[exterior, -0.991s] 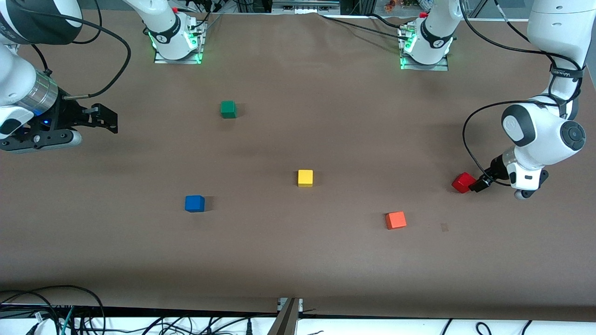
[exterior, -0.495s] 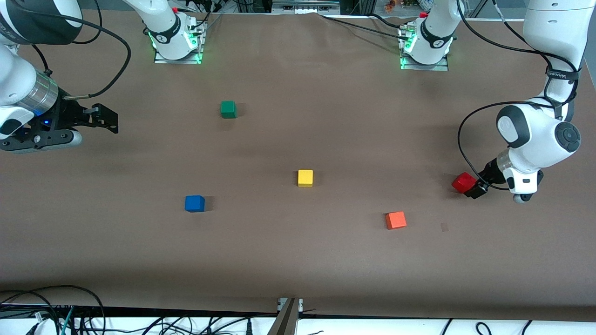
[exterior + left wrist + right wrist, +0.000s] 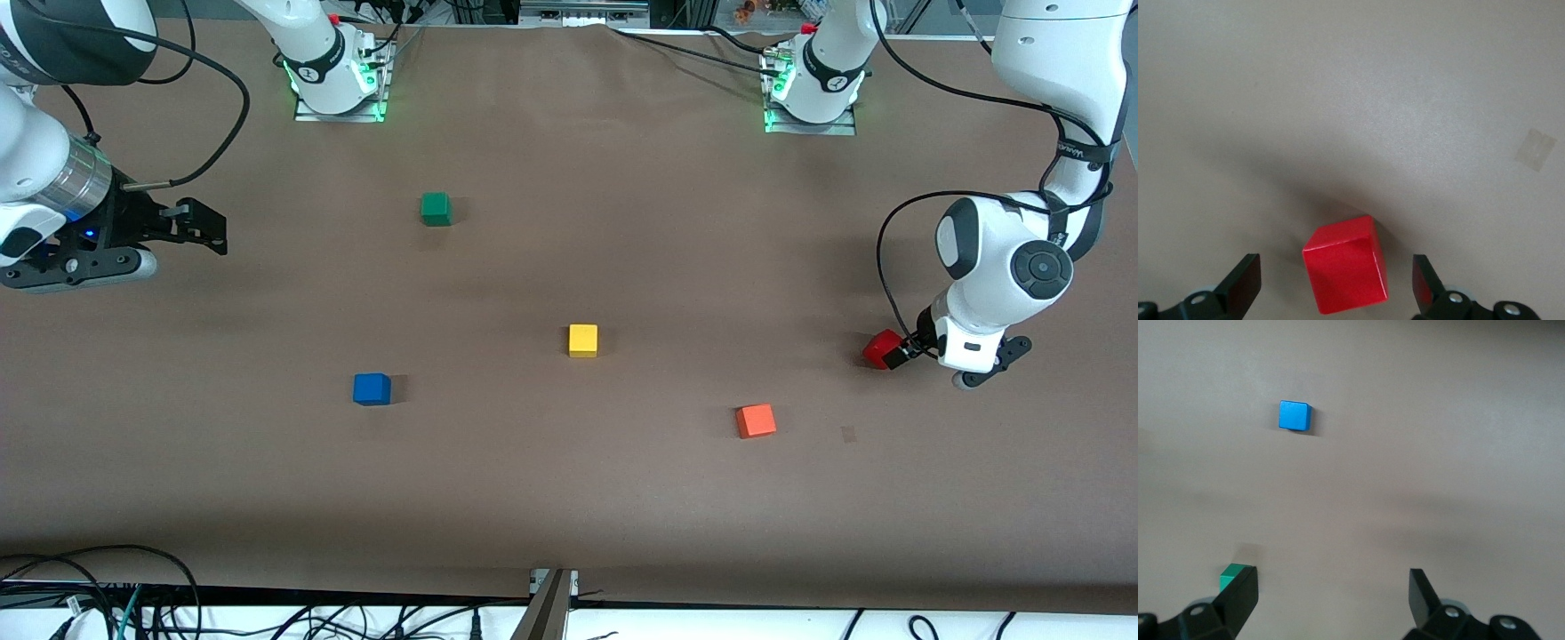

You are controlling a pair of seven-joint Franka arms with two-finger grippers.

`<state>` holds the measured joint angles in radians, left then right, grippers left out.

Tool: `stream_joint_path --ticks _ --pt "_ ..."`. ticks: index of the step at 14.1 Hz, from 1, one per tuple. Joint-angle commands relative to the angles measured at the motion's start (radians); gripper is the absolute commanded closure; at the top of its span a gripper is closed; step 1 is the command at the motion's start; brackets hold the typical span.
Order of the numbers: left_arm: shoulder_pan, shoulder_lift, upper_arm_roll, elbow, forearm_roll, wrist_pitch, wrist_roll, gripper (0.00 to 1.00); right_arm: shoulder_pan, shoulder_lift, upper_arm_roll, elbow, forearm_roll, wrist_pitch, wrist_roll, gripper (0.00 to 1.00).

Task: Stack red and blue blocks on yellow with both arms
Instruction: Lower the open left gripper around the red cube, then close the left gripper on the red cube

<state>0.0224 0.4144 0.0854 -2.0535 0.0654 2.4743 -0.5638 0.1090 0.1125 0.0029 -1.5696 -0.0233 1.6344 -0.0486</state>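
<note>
Red block (image 3: 1346,270) sits on our table (image 3: 569,498) at the left arm's end, between our left gripper's (image 3: 1337,293) spread fingers (image 3: 1241,283), untouched. Our right gripper (image 3: 200,227) waits, fingers apart.

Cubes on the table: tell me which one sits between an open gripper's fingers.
The deep red cube, at the left arm's end of the table. The left gripper brackets it; the other four stand alone.
</note>
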Motion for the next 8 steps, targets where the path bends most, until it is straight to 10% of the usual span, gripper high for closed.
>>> stream_joint_path --ticks 1,8 --pt "-0.012 -0.017 -0.019 -0.007 0.036 -0.017 -0.108 0.0 -0.003 0.006 -0.001 -0.003 0.017 0.002 -0.002 0.0" --pt "0.004 0.009 -0.021 -0.013 0.036 -0.001 -0.123 0.0 -0.002 0.007 -0.001 0.0 0.025 0.004 -0.002 0.0"
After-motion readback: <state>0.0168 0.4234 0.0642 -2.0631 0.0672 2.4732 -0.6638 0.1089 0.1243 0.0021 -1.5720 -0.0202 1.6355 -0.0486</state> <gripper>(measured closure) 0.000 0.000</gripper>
